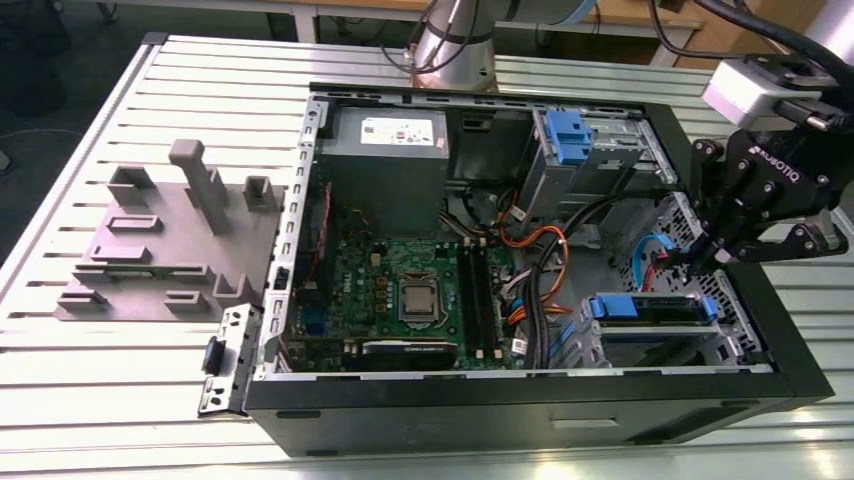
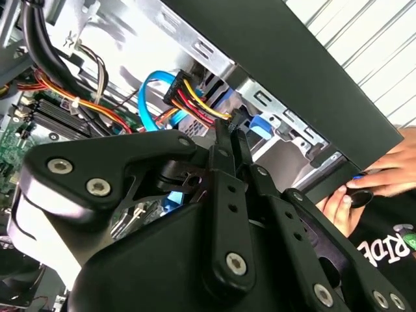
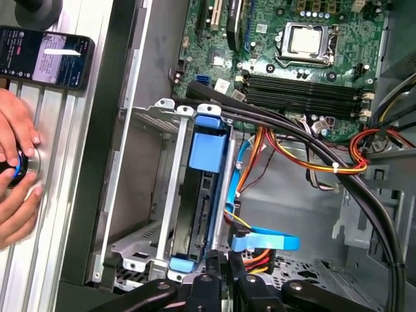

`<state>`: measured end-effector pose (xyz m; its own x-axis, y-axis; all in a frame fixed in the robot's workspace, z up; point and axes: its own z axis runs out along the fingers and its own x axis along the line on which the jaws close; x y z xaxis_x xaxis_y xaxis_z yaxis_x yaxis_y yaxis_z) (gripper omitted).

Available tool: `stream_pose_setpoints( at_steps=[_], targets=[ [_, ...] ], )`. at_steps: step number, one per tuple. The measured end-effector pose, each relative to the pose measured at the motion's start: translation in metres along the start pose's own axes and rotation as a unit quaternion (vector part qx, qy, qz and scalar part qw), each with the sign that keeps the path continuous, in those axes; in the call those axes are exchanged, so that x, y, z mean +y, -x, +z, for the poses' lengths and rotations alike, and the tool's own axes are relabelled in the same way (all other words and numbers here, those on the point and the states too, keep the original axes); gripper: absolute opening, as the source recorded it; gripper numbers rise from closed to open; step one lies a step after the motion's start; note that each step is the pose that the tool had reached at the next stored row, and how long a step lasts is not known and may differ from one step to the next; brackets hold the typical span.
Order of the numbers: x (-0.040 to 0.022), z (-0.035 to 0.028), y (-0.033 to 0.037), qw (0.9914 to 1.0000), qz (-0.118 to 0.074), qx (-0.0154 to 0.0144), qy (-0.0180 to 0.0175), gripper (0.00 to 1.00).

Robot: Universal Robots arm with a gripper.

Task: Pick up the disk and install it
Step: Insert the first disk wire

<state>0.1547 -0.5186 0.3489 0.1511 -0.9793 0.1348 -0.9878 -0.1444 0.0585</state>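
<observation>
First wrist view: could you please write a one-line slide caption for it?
Gripper close by the disk, which sits in the drive cage of an open computer case, a hand resting outside.

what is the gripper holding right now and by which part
A cable, it seems, near its connector: the gripper is closed on it, its tips close to the disk.

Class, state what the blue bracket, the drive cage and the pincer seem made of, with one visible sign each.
Bracket: likely plastic; smooth matte blue with a moulded look.
Cage: sheet metal; bare silvery grey with folded edges and punched holes.
Pincer: probably metal; matte black links joined by shiny screws.
</observation>
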Motion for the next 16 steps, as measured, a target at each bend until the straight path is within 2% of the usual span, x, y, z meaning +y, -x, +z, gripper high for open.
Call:
stream_pose_setpoints(
  at_steps=[4,5,7,10,12,16],
  targets=[
    [0.0021,0.0018,-0.0027,0.99998,0.001,0.0007,-0.0059,0.17],
    [0.0034,0.0017,-0.0026,0.99996,0.001,0.0013,-0.009,0.17],
    [0.0065,0.002,-0.0021,0.99983,0.003,0.0024,-0.0178,0.17],
    [0.0089,0.0022,-0.0019,0.9996,0.004,0.0037,-0.0277,0.17],
    [0.0094,0.0024,-0.0019,0.99953,0.006,0.0039,-0.03,0.17],
    [0.0097,0.0031,-0.0017,0.99944,0.015,0.0034,-0.0299,0.17]
  ],
)
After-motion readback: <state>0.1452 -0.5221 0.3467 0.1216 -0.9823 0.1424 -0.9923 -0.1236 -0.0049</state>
